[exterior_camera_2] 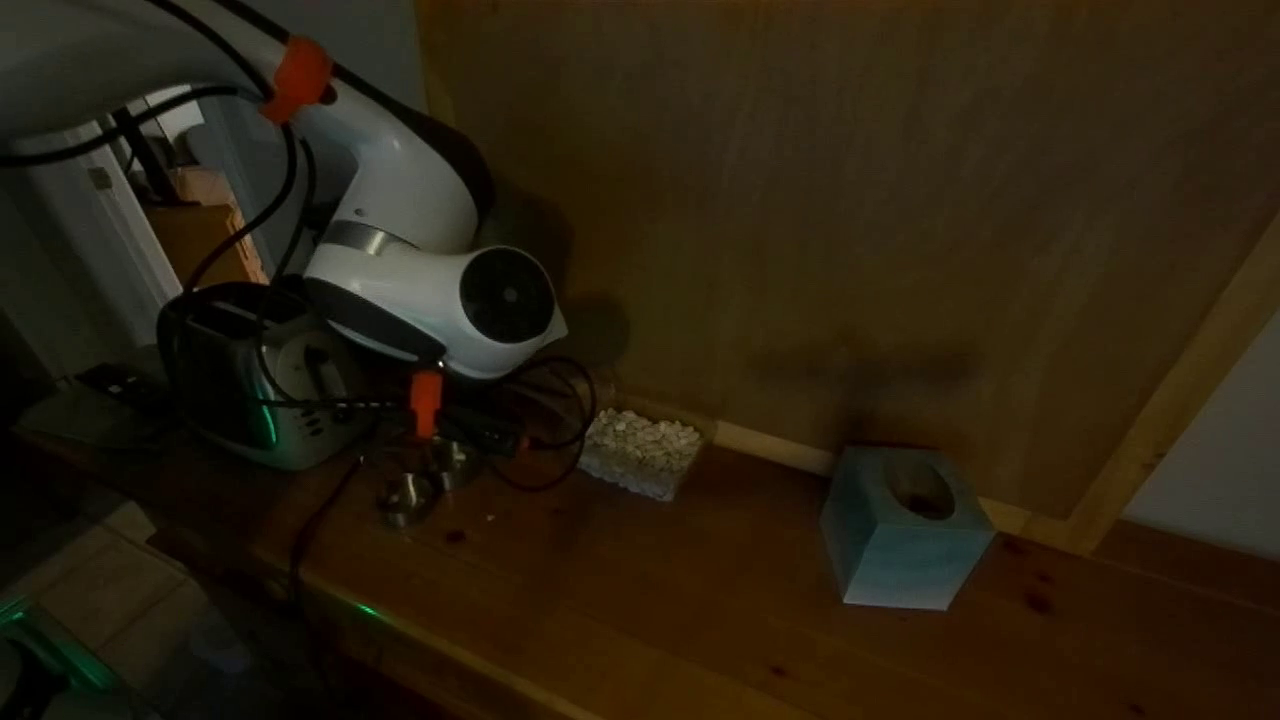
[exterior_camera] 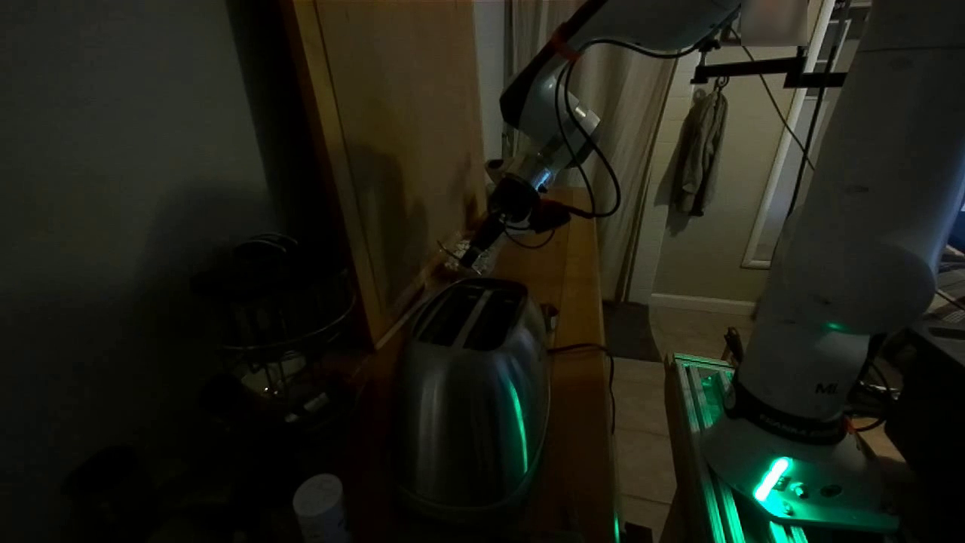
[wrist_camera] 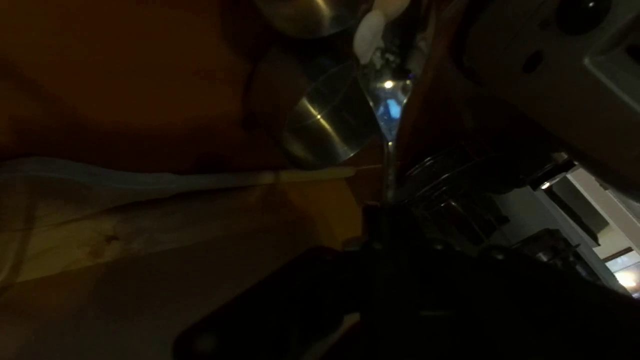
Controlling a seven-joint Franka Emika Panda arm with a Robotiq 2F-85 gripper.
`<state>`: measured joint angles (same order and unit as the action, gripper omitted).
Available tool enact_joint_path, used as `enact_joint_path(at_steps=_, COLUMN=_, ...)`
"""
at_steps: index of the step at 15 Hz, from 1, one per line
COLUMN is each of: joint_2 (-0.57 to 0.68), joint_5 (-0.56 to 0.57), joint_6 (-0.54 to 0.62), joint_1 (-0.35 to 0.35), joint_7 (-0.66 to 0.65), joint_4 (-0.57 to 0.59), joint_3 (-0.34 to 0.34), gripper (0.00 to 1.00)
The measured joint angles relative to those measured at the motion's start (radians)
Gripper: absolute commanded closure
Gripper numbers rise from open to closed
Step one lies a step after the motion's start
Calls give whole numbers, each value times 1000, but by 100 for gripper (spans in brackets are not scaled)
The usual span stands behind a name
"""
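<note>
My gripper (wrist_camera: 382, 212) is shut on a shiny metal spoon (wrist_camera: 389, 107), its fingers very dark in the wrist view. The spoon's handle comes straight out from between the fingertips, and a few pale lumps (wrist_camera: 369, 37) show at its bowl. Two small metal cups lie beyond and beside the spoon: a nearer cup (wrist_camera: 330, 125) and a farther cup (wrist_camera: 315, 12) cut by the top edge. In an exterior view the gripper (exterior_camera: 471, 256) points down behind the toaster (exterior_camera: 475, 400). A clear tub of white pebble-like pieces (exterior_camera_2: 645, 450) stands near the cups (exterior_camera_2: 405, 498).
A plywood board (exterior_camera_2: 800, 220) rises along the back of the wooden counter (exterior_camera_2: 600, 600). Farther along stands a pale blue tissue box (exterior_camera_2: 905, 540). A dark wire rack (exterior_camera: 279, 317) and a white canister (exterior_camera: 320, 501) are near the toaster. Cables hang from the arm.
</note>
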<state>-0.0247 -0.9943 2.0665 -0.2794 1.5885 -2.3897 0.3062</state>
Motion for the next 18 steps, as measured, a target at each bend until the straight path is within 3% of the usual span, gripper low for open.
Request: enact_joint_path(at_steps=18, joint_2=48, joint_5=-28, joint_6=-115, joint_1=-29, joint_7=22, joint_4=52, joint_3=21, gripper=98)
